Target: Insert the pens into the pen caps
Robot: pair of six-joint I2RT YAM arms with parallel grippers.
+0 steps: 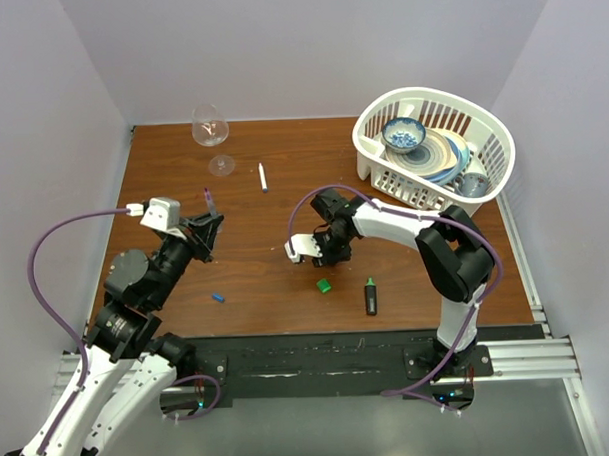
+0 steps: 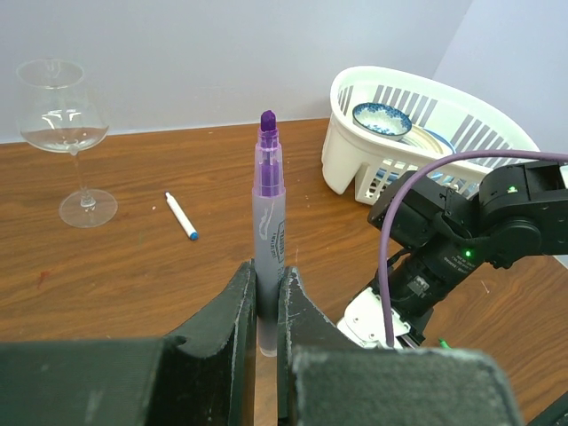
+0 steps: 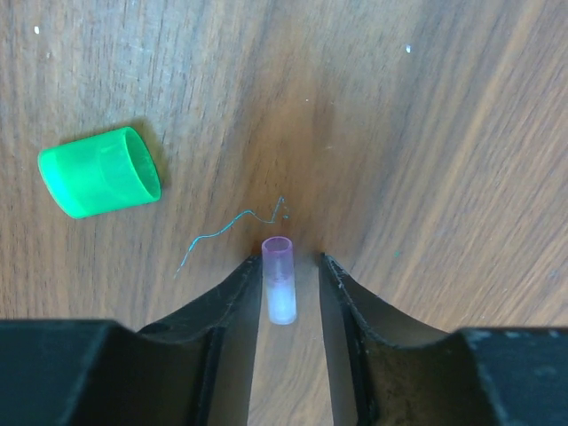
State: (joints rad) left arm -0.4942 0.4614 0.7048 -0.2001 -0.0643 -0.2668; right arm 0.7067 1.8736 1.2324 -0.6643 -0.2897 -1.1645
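Observation:
My left gripper point(image 1: 207, 231) point(image 2: 264, 284) is shut on the thin purple-grey pen point(image 2: 269, 204) point(image 1: 209, 199), its uncapped purple tip pointing away from the wrist. My right gripper point(image 1: 325, 255) point(image 3: 288, 266) is low over the table with its jaws open around a small clear purple cap point(image 3: 279, 280). The cap touches the left finger, with a gap to the right one. A green cap point(image 3: 99, 172) point(image 1: 324, 284) lies on its side nearby. The black marker point(image 1: 371, 296), a blue cap point(image 1: 218, 298) and the white pen point(image 1: 263, 176) point(image 2: 180, 216) lie on the table. No red cap shows.
A white basket point(image 1: 372, 151) point(image 2: 342, 151) holding bowls and plates stands at the back right. A wine glass point(image 1: 211, 131) point(image 2: 67, 124) stands at the back left. Walls close in the table on three sides. A thin teal scribble point(image 3: 231, 229) marks the wood.

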